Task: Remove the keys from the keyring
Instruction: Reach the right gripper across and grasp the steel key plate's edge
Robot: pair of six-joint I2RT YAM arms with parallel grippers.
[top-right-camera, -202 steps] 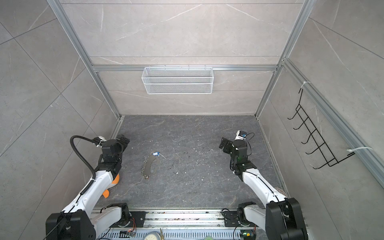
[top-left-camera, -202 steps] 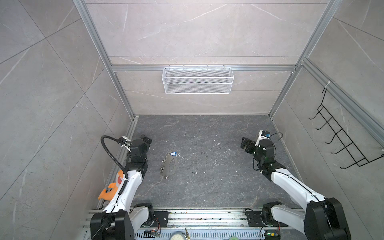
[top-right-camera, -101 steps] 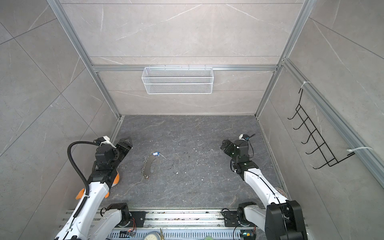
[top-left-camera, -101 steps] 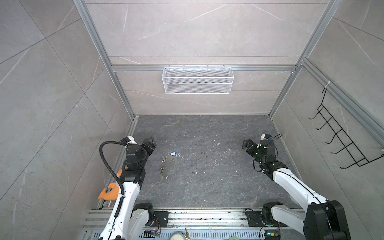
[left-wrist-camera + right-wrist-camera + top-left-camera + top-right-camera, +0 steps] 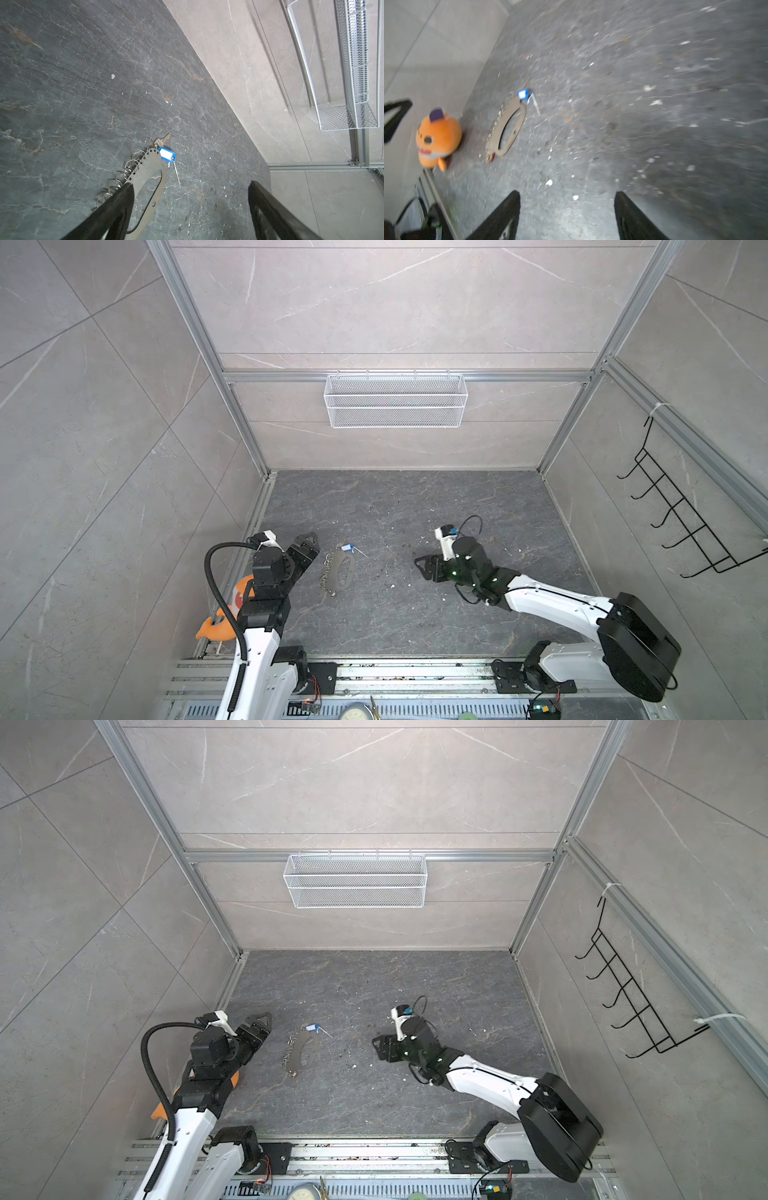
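While keyring lies near floor left edge, left fingers, right fingers spread, empty.

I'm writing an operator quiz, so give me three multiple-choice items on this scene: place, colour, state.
1. The keyring lies: A midway between the grippers; B nearer the left gripper; C nearer the right gripper.
2. The tag at its far end is: A green; B blue; C yellow.
3. The grippers are: A both shut on the keyring; B one shut; C both open, empty.
Key: B, both top views show it beside the left gripper; B, the left wrist view shows it; C, each wrist view shows an empty gap.
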